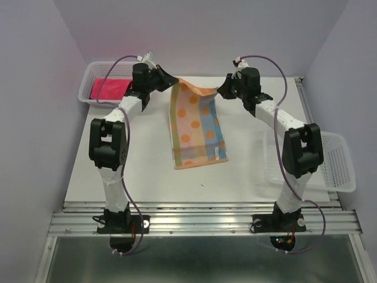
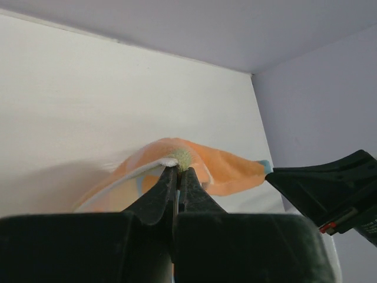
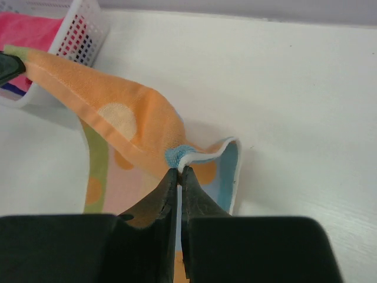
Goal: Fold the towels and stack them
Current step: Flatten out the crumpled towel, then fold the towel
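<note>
A patterned towel with orange dots and stripes of light blue, orange and white hangs from its two far corners, its near end resting on the table. My left gripper is shut on the left corner. My right gripper is shut on the right, blue-tipped corner. The orange edge sags between the two grippers. In the right wrist view the towel stretches away to the left. A bright pink-red towel lies in the basket at the far left.
A white mesh basket stands at the table's far left corner, also seen in the right wrist view as the basket. Another white mesh basket sits at the right edge, behind my right arm. The white table ends at a metal rail in front.
</note>
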